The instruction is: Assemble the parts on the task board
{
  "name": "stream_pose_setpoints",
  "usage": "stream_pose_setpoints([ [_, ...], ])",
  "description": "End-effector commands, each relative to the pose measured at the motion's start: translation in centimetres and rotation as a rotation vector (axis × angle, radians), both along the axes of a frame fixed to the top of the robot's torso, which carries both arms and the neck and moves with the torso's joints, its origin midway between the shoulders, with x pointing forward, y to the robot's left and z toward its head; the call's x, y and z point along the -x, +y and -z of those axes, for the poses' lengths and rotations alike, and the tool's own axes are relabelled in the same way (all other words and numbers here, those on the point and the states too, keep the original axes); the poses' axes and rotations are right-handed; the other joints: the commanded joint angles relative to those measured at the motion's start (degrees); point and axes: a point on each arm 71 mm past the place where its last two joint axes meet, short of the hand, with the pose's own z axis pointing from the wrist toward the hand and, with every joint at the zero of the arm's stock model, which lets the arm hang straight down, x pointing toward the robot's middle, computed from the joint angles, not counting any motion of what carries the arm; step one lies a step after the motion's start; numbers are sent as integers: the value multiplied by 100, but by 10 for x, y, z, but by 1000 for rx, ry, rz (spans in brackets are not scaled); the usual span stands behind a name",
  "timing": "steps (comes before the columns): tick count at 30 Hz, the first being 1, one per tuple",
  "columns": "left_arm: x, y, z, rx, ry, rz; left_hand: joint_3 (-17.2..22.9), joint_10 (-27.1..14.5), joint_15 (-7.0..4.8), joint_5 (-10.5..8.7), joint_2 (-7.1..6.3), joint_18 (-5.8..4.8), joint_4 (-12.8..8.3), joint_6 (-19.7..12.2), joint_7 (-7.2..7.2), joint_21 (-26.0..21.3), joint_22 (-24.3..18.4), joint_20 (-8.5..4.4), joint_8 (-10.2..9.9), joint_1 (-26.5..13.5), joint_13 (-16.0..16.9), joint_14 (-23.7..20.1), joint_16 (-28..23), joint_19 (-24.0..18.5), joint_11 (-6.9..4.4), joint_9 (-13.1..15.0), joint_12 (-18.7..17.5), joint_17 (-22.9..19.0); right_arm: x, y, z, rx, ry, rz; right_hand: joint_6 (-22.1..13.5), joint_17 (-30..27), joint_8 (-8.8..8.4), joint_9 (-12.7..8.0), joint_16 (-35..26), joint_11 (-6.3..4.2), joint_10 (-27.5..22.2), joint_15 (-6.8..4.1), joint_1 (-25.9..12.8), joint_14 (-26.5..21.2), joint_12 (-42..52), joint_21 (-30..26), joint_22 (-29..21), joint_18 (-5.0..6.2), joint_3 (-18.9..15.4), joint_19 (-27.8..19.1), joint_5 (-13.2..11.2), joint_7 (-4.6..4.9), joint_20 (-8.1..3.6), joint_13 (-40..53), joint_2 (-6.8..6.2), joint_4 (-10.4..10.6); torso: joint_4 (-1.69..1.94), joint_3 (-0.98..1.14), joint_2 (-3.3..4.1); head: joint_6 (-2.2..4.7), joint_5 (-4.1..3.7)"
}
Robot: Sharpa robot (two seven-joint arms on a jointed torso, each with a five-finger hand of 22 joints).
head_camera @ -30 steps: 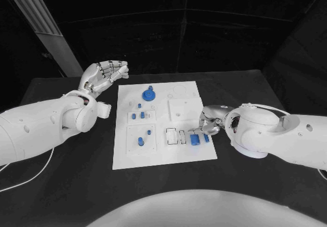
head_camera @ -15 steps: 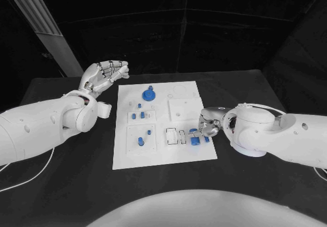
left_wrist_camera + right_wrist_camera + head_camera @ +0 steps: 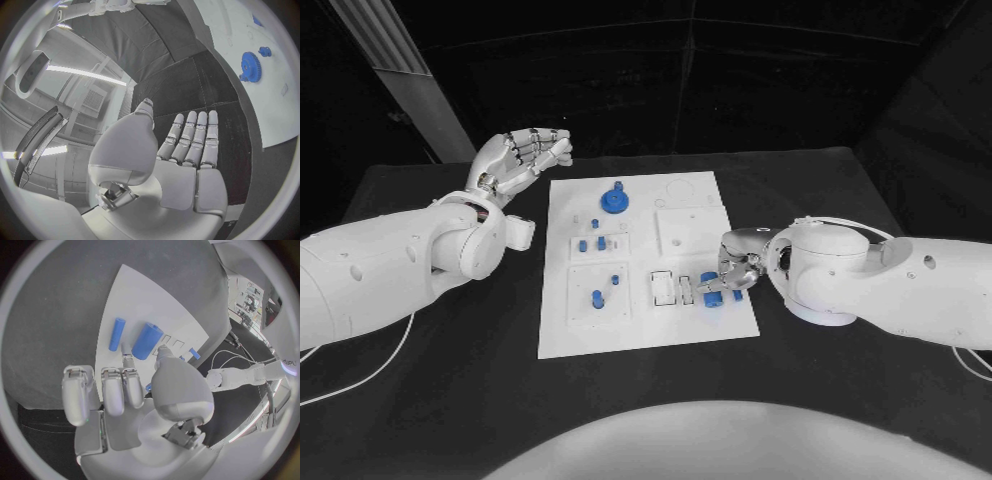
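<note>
The white task board (image 3: 646, 330) lies in the middle of the black table. Near its right edge lie two blue cylinders, a thick one (image 3: 147, 341) (image 3: 713, 291) and a thin one (image 3: 117, 334). My right hand (image 3: 737, 263) hangs low over them. Its thumb (image 3: 164, 351) and a fingertip (image 3: 127, 360) stand on either side of the thick cylinder's near end; contact is unclear. A blue gear (image 3: 615, 203) (image 3: 250, 65) sits at the board's far end. My left hand (image 3: 524, 160) is raised off the board's far left corner, holding nothing, fingers straight (image 3: 190, 145).
Small blue pegs stand in the left-hand blocks (image 3: 599, 243) (image 3: 597, 297). Empty rectangular slots (image 3: 668, 289) lie just left of the cylinders, and a square plate (image 3: 687, 228) lies beyond them. Black table surrounds the board.
My right hand has slid a little down and left, closing in on the thick cylinder and covering more of it. The left hand has stayed still.
</note>
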Motion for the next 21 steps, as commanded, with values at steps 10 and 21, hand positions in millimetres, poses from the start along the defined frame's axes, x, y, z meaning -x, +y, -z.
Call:
stream_pose_setpoints([
  [10,3,1,-9,46,-112,27,-26,-38,0,15,56,-56,0,-43,518,-23,-8,0,30,-9,-8,-42,16,25,-11,-8,43,-15,-5,5,6,30,39,10,-140,1510,-12,15,14,76,587,85,225,606,15,18,1509,-86,40,593,-65,38,76,1508,-25,-35,-6,1,-1,0,16],
  [21,4,2,-9,46,-111,26,-26,-38,0,15,56,-56,0,-43,518,-23,-8,0,30,-9,-8,-42,16,25,-11,-8,43,-15,-5,9,9,37,54,-7,-187,1510,16,18,14,89,587,125,1086,606,15,18,1509,-86,373,593,-83,50,123,1508,-203,-145,1,-2,2,0,-2],
])
